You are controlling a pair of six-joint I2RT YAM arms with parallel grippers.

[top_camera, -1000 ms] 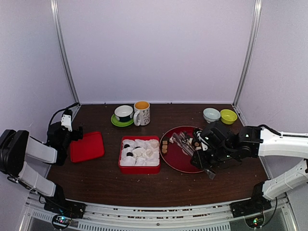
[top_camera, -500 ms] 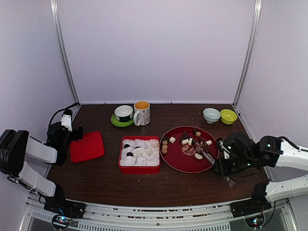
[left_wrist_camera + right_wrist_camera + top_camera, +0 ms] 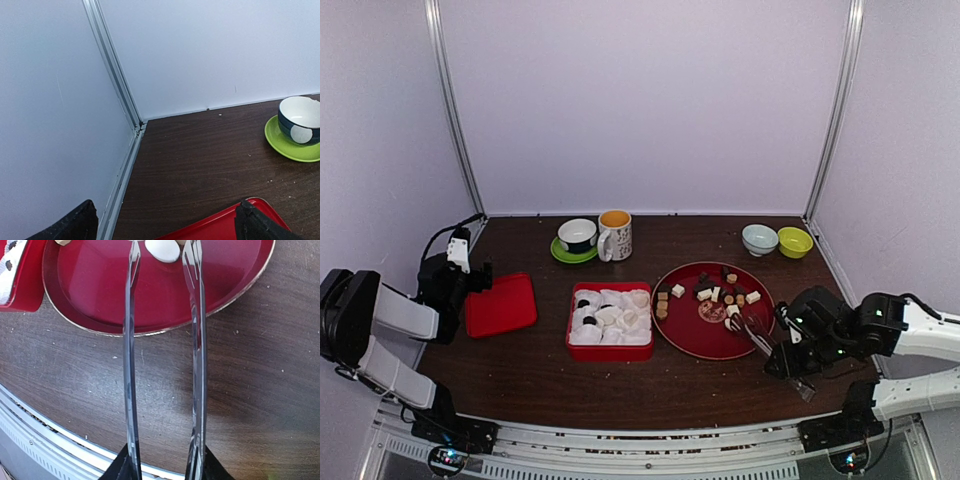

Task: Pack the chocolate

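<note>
The chocolate (image 3: pixel 718 294) is seen as small dark, tan and cream-white pieces scattered over the far half of the round red plate (image 3: pixel 692 338), which is taken as the reference for every place given here. A few tan pieces are grouped near the plate's left rim. One cream-white round piece (image 3: pixel 162 249) is found on the plate's near right part, between the two tips of the metal tongs (image 3: pixel 131 365); whether either tip touches it cannot be made out. The tongs are gripped at their handle end by the right tool (image 3: pixel 162 471), whose fingers are clenched on both arms. The arms are kept apart and are stretched from beyond the plate's near right rim, across the bare desk (image 3: pixel 540 375), onto the plate.

Just left of the plate a red box (image 3: pixel 610 354) is set, filled with white paper cups (image 3: pixel 620 318). Dark pieces are seen in a few cups on the side of the box away from the plate. Well left of the plate, past the box, a red lid (image 3: pixel 502 305) is laid flat. The left tool (image 3: pixel 165 227) is held at the lid's far left corner, released, with its fingers spread wide and nothing between them.

Behind the plate to the left, a mug (image 3: pixel 615 235) and a dark bowl (image 3: pixel 577 234) on a green saucer (image 3: pixel 563 254) are placed. Behind it to the right, a pale bowl (image 3: pixel 759 239) and a yellow-green bowl (image 3: pixel 795 242) are stood side by side.
</note>
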